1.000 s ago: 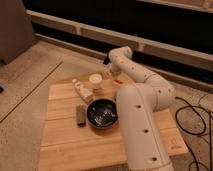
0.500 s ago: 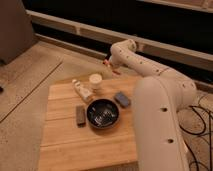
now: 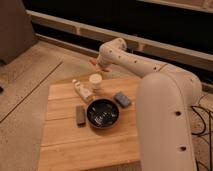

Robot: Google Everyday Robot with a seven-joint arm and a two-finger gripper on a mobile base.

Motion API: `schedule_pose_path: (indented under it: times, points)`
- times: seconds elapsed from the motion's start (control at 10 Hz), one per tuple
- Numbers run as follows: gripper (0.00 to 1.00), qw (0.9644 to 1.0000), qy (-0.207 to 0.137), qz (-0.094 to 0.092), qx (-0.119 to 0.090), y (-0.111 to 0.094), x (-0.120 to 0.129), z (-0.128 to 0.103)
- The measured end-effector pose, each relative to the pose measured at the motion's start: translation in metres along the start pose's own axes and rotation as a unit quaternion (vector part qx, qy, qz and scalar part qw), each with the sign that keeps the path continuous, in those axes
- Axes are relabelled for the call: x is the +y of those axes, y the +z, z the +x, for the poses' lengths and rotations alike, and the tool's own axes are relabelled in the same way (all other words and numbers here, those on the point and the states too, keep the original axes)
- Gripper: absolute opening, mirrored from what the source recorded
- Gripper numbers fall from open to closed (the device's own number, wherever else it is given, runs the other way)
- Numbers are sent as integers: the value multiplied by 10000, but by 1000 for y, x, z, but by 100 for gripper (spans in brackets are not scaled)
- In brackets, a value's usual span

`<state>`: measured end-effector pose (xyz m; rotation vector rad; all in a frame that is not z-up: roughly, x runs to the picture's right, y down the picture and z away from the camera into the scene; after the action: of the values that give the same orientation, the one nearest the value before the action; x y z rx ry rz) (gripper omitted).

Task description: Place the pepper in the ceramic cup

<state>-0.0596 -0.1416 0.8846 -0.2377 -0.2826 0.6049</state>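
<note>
The pepper (image 3: 93, 61) shows as a small orange-red tip sticking out to the left of my gripper (image 3: 98, 65), which is shut on it. The gripper hangs in the air just above and slightly behind the ceramic cup (image 3: 95, 80), a small cream-white cylinder standing upright near the back edge of the wooden table (image 3: 60, 135). The white arm reaches in from the lower right and bends over the table's back right corner.
A wide dark glossy bowl (image 3: 103, 113) sits mid-table in front of the cup. A small white bottle (image 3: 81, 90) lies left of the cup, a dark block (image 3: 80, 114) left of the bowl, a grey-blue block (image 3: 122, 99) to its right.
The gripper has carried the pepper leftward and higher, from beyond the table's back edge to just above the cup. The table's objects have not moved.
</note>
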Motion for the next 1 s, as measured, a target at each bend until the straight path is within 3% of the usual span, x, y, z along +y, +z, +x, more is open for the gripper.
schedule_pose_path:
  times: [0.2,0.4,0.6,1.0]
  points:
    - [0,9987,-69,-345,-382,-3,22,-23]
    - [0,9953,-47,-730,-637,3,41,-32]
    - [0,9909,-78,-1110,-758,17,55,-31]
    - [0,9863,-99,-1429,-819,31,52,-23]
